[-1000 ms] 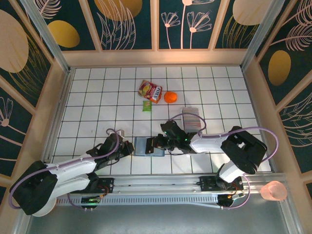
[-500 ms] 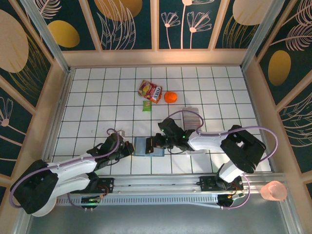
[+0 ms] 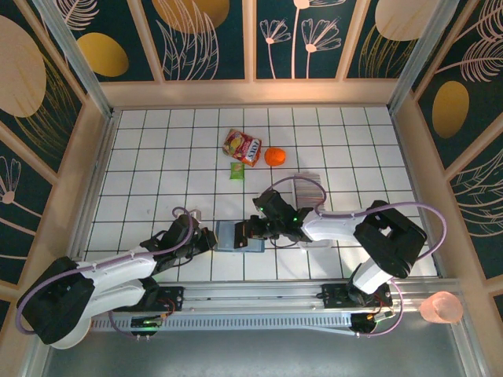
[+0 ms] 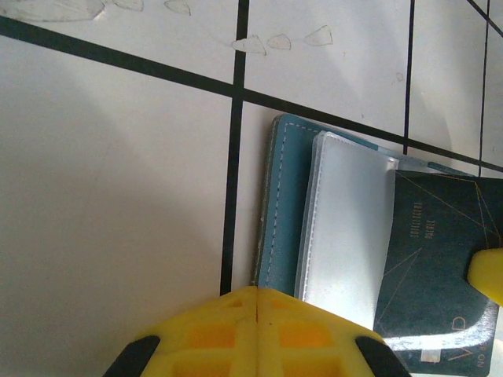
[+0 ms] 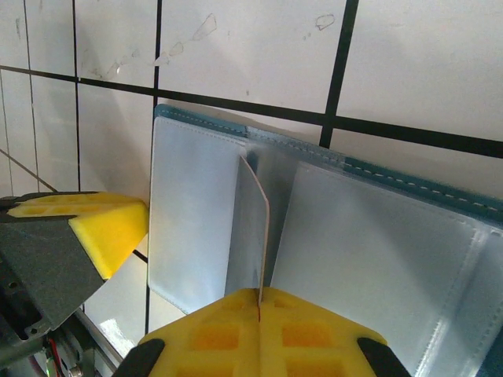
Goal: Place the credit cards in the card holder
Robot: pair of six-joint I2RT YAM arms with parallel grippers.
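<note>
**One card poised over the open holder, the pile yet to follow**

Open flat on the tabletop (image 3: 157, 157), just ahead of the two arm bases: the card holder (image 5: 196, 212), teal cover down, clear sleeves up. Clamped narrow between the yellow pads of the right hand (image 5: 259, 310): one credit card (image 5: 255, 228). Seen edge-on from the right wrist, upright over the join between two sleeves. Lower edge at or just above the plastic, hard to tell which. In the left wrist view, a dark card aslant over the holder with a yellow pad at its right edge, most likely that same card. Not yet inside any pocket, by the look of it.

Left hand (image 4: 255, 302) at the holder's left edge, pads closed flush together with nothing visible between them. Probably pressing the cover down to steady it, though the contact itself is hidden beneath the pads.

Sleeves apparently empty in both wrist views, so nothing seated so far. Remaining credit cards (image 3: 308, 184) in a small pile in the clear tray (image 3: 302, 201), well apart from the holder, toward the far right.

Left to do, judging from this: slide the held card home, then fetch and seat the others one at a time.

Farther back, no part of the job: orange (image 3: 274, 156), snack bag (image 3: 242, 146), small green packet (image 3: 236, 170).
</note>
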